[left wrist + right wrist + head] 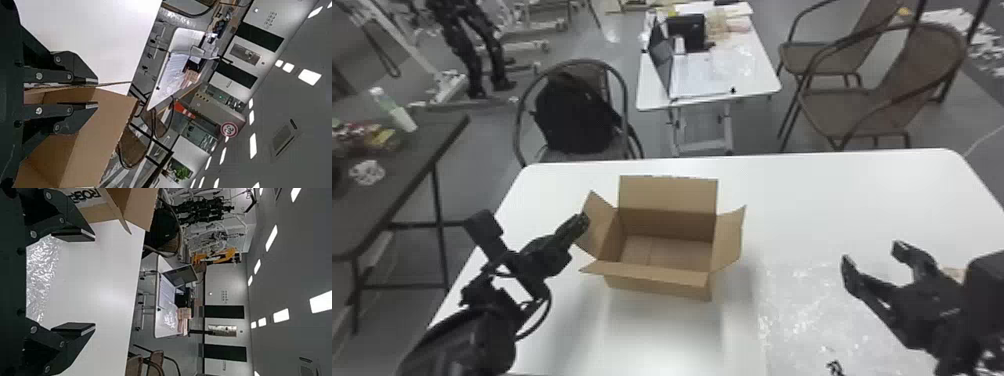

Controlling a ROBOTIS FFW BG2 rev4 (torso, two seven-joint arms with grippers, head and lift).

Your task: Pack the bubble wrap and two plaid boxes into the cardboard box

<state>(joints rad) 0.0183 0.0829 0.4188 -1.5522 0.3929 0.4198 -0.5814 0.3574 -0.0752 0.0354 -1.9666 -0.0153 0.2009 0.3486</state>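
Bubble wrap point(802, 315) lies at four o'clock from the cardboard box point(659, 286); right gripper point(873, 251) at three, fingers wide apart; left gripper point(583, 218) at ten, slightly parted, by a raised flap point(599, 220); backpack point(574, 120) beyond at eleven.

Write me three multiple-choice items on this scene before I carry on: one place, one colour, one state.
1. Where is the bubble wrap?
A) Inside the cardboard box
B) On the table, to the right of the cardboard box
C) Draped over the cardboard box

2. What colour is the tabletop under the cardboard box?
A) Black
B) Brown
C) White

3. How is the right end effector?
A) Open, fingers wide apart
B) Shut on the bubble wrap
C) Shut on nothing

1: B, the head view shows the clear sheet flat on the tabletop, right of the cardboard box.
2: C, the surface around the cardboard box is white.
3: A, the right wrist view shows a wide gap between the fingers.
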